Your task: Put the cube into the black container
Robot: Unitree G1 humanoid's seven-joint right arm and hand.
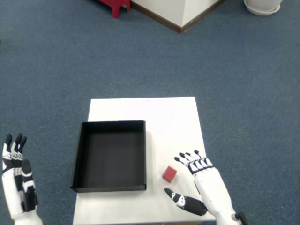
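A small red cube [169, 174] lies on the white table [159, 117], just right of the black container [110, 155], which has nothing in it. My right hand [201, 180] hovers palm-down to the right of the cube, fingers spread toward it and thumb stretched out below it. The hand is open and holds nothing; a narrow gap separates its fingertips from the cube. My left hand [17, 183] stands open off the table at the far left.
Blue carpet surrounds the small table. A white wall corner with dark skirting [180, 21], a red object [115, 5] and a white round base [262, 6] sit far back.
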